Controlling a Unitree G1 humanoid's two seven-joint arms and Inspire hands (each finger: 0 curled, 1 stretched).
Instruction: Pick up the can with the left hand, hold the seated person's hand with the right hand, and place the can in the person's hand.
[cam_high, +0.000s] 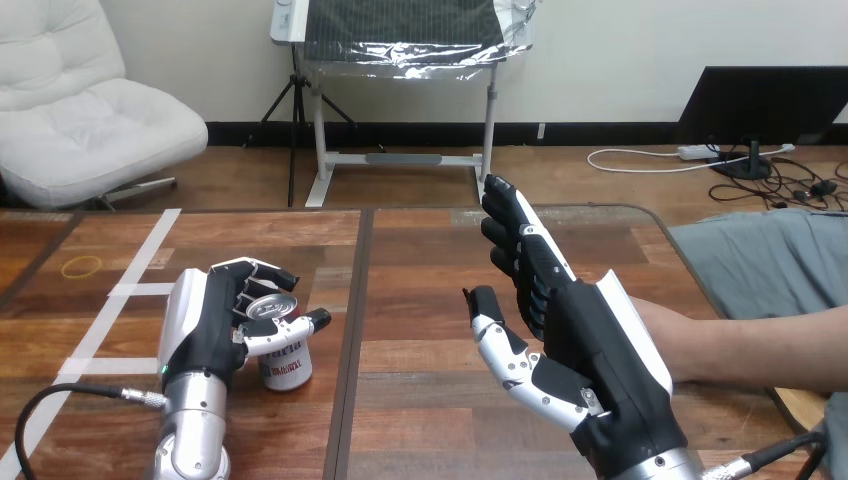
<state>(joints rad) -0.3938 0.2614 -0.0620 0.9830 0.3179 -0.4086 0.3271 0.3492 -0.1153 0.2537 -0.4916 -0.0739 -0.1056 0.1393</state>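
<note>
Left hand (215, 325) curled round the can (286, 366) — lift it next — right hand (590, 340) open beside the person's forearm (760, 345).

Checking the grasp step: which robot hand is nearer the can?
Left. The left robot hand has its fingers curled round the can; the right robot hand is open and well apart, to the can's right.

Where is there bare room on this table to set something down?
Bare wood lies between the can and the right robot hand, and along the far edge of the table. The far left holds just tape and a rubber band. Crowded: the left robot hand curled round the can, and the right side, where the person's forearm lies.
</note>
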